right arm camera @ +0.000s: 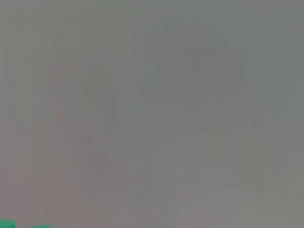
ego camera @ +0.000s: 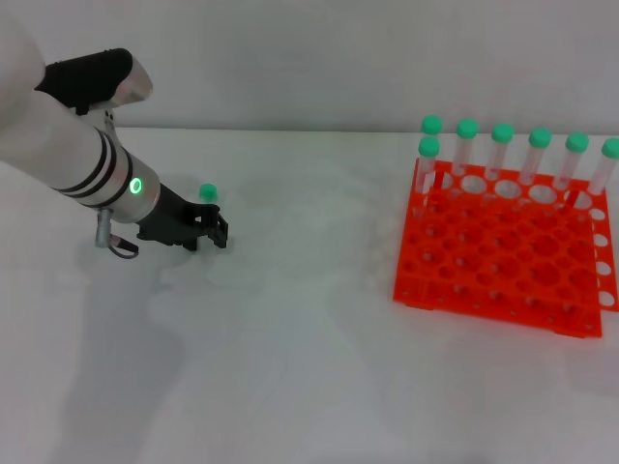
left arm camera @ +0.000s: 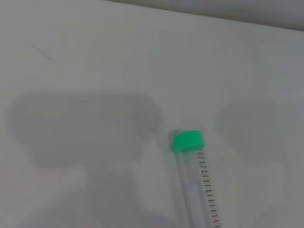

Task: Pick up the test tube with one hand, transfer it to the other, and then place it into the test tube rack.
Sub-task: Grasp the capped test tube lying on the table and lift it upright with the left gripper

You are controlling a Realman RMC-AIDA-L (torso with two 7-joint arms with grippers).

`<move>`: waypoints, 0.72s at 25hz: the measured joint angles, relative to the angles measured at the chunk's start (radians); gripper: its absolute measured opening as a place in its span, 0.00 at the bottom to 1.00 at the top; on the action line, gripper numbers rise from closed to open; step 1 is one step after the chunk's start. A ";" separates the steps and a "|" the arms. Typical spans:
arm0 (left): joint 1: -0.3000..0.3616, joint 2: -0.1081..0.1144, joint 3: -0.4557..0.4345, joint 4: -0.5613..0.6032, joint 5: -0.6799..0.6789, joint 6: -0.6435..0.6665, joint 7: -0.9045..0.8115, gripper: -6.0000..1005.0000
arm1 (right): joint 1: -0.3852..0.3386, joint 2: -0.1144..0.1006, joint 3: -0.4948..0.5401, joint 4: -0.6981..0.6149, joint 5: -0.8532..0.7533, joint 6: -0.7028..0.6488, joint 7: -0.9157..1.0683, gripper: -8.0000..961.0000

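Observation:
A clear test tube with a green cap (ego camera: 207,191) lies on the white table at the left. Most of its body is hidden behind my left gripper (ego camera: 219,233), which is low over the table right at the tube. In the left wrist view the test tube (left arm camera: 197,180) lies flat, with its green cap (left arm camera: 188,141) pointing away and printed marks along its side. The orange test tube rack (ego camera: 503,256) stands at the right. My right gripper is out of view.
Several green-capped tubes (ego camera: 500,145) stand upright in the rack's back row. The white table (ego camera: 309,367) stretches between the left arm and the rack. The right wrist view shows only a grey surface and bits of green caps (right arm camera: 6,223) at its edge.

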 joint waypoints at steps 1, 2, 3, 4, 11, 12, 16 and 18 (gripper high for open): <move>0.000 0.000 0.000 0.000 0.000 0.000 0.000 0.43 | 0.000 0.000 0.000 -0.003 0.000 0.000 0.000 0.87; 0.001 0.000 0.000 0.000 -0.001 0.000 0.000 0.43 | -0.001 0.000 0.000 -0.005 0.000 0.000 0.000 0.87; 0.002 0.000 0.000 0.000 -0.001 -0.001 0.000 0.42 | -0.001 0.000 0.000 -0.007 0.000 0.000 0.000 0.87; 0.003 0.000 0.000 0.000 -0.002 -0.001 0.000 0.42 | -0.001 0.000 0.000 -0.008 0.000 0.000 0.000 0.87; 0.005 0.000 0.000 -0.001 -0.003 -0.001 0.001 0.39 | -0.002 -0.001 0.002 -0.010 0.000 0.001 0.000 0.87; 0.005 0.000 0.000 0.000 -0.001 -0.001 0.002 0.39 | -0.002 -0.001 0.002 -0.010 0.000 0.001 0.000 0.87; 0.005 0.000 0.000 0.000 0.004 -0.001 0.006 0.37 | -0.002 -0.002 0.002 -0.010 0.000 0.001 -0.001 0.87; 0.005 0.000 0.000 0.000 0.004 -0.001 0.006 0.36 | -0.002 -0.002 0.002 -0.010 0.000 0.002 -0.001 0.87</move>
